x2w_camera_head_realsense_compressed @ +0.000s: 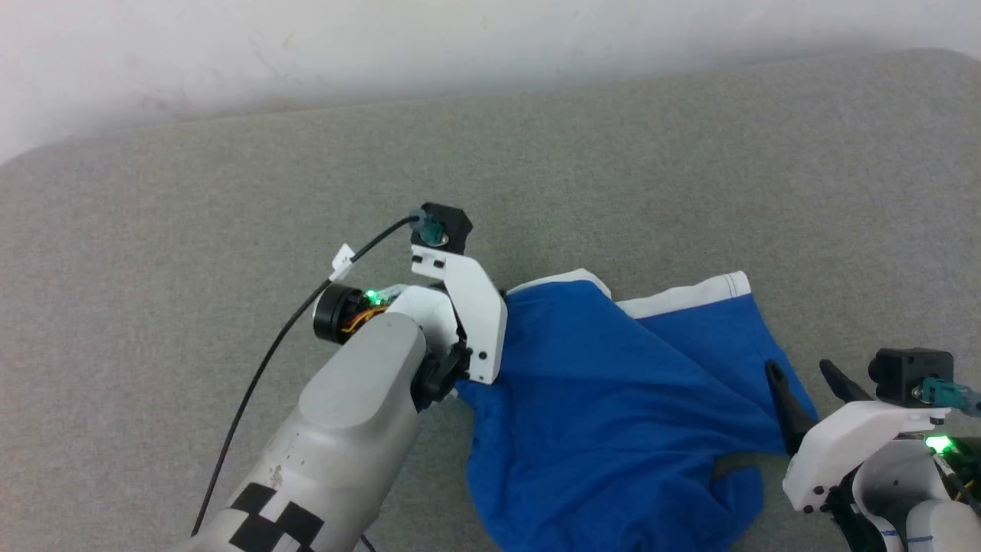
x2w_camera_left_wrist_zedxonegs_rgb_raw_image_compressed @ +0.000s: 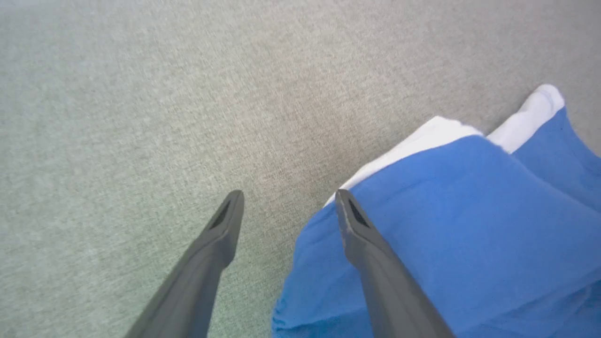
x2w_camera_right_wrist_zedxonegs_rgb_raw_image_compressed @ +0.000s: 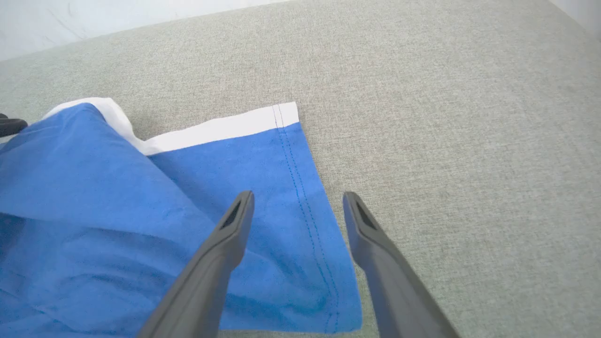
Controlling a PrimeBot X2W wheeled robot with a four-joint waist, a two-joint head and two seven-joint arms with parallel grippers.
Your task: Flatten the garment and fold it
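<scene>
My left gripper (x2w_camera_left_wrist_zedxonegs_rgb_raw_image_compressed: 287, 203) and right gripper (x2w_camera_right_wrist_zedxonegs_rgb_raw_image_compressed: 298, 203) are both spread wide apart, holding nothing, one at each side of the garment (x2w_camera_head_realsense_compressed: 613, 399).

Open grey surface (x2w_camera_head_realsense_compressed: 613, 153) around garment (x2w_camera_head_realsense_compressed: 605, 399)

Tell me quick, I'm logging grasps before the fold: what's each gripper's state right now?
Left gripper: open, holding nothing, at the edge of the garment.
Right gripper: open, holding nothing.

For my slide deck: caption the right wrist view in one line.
Open right gripper poised over the stitched side edge of rumpled blue shorts on grey fabric.
</scene>
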